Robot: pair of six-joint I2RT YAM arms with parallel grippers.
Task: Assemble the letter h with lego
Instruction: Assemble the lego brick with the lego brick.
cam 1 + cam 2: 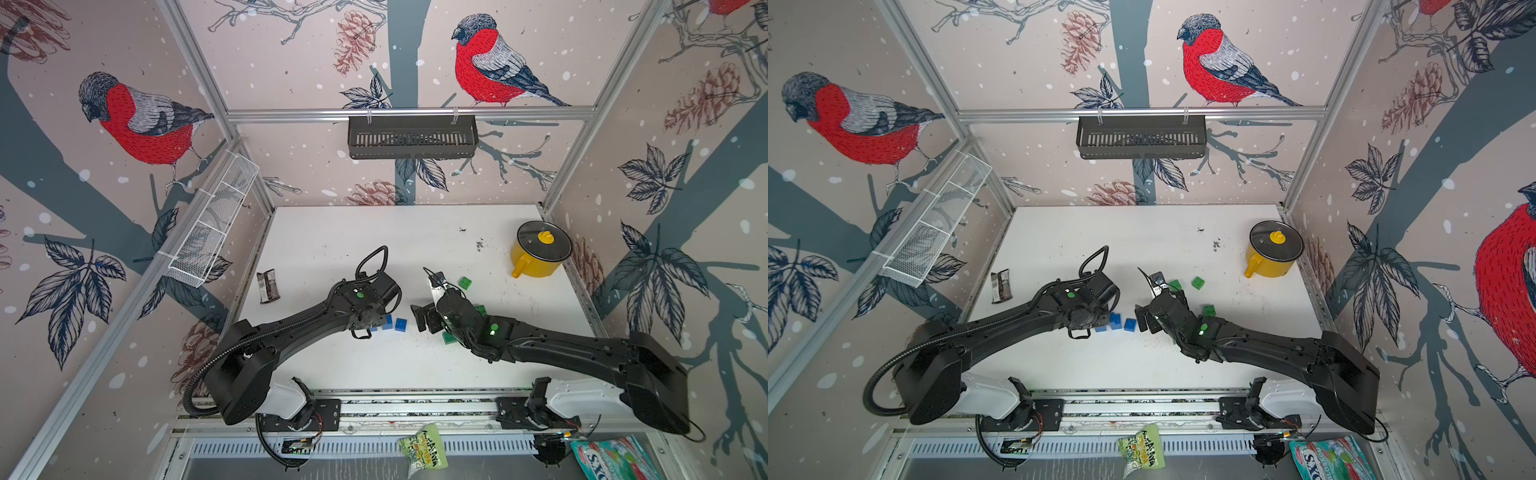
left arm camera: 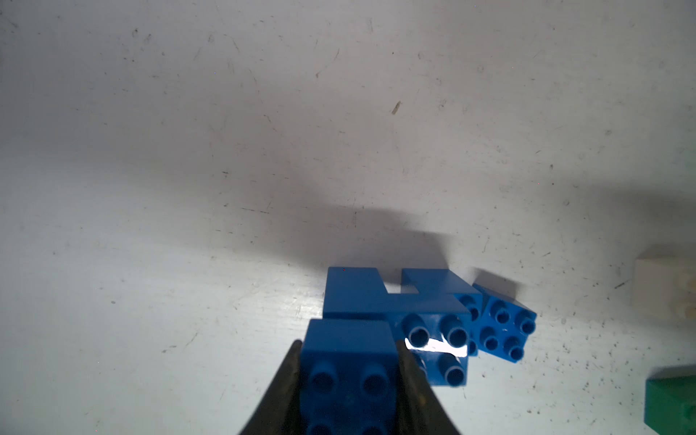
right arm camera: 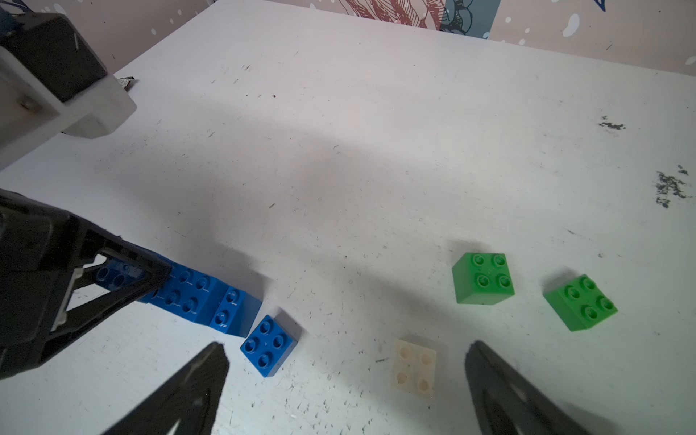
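On the table (image 1: 374,249), centre: left gripper (image 2: 350,344) is clamped on a blue brick (image 2: 348,376). The blue cluster (image 2: 376,297) lies just beyond its fingertips, about touching; left arm nearer. The right gripper (image 3: 346,346) hangs spread wide near the white brick (image 3: 414,365).

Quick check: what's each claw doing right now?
Left claw: shut on a blue brick.
Right claw: open, holding nothing.
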